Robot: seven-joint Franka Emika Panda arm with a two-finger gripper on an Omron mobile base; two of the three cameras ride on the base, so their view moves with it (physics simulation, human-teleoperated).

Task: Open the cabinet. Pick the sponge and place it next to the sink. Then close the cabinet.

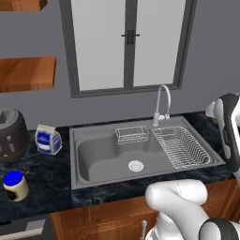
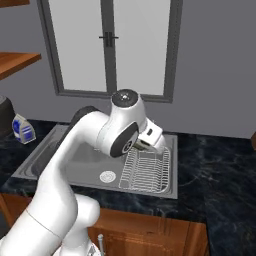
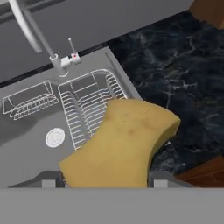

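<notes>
Pincer (image 3: 105,181) clamped on yellow sponge (image 3: 122,144) above sink (image 3: 26,157) edge; likely light, soft, squashy, best gripped across its narrow waist.

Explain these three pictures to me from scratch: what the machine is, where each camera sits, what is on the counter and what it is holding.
This is a rendered kitchen with a white robot arm with dark joints on a driving base. Two cameras ride on the base behind the arm, one to its left, one to its right, both looking down at the wide grey metal sink with its curved chrome faucet and wire racks. The third camera sits on the hand, looking along the gripper. Its jaws are closed on a yellow curved sponge, hanging above the sink's right edge and the dark marble counter. Left of the sink stand a blue and white carton, a dark toaster and a cream jar with a blue lid.
</notes>
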